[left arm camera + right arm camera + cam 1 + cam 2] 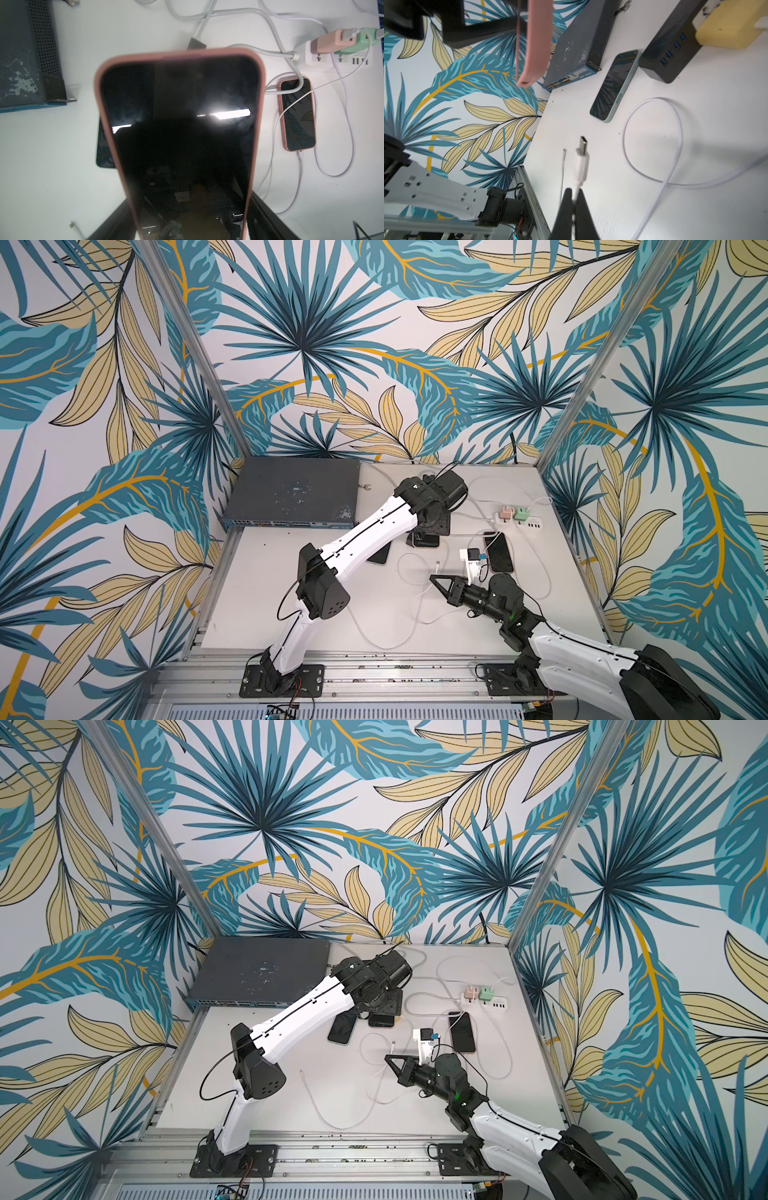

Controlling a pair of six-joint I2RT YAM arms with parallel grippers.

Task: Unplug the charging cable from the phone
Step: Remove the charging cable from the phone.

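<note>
The right gripper [574, 199] was clamped on the charging cable [581, 164] behind its bare plug; the pink-cased phone [178, 124] was held aloft in the left gripper [189, 212]. A second phone [301, 128], crossed by cables, lay beside a power strip [324, 62], its print too small to read

The walls [374, 302] are covered in teal and yellow leaf wallpaper, joined by metal posts [190, 344]; a white table [249, 572] is enclosed.

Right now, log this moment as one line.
left gripper: holds pink phone, lifted | right gripper: shut on charging cable behind plug | plug: out of phone
</note>
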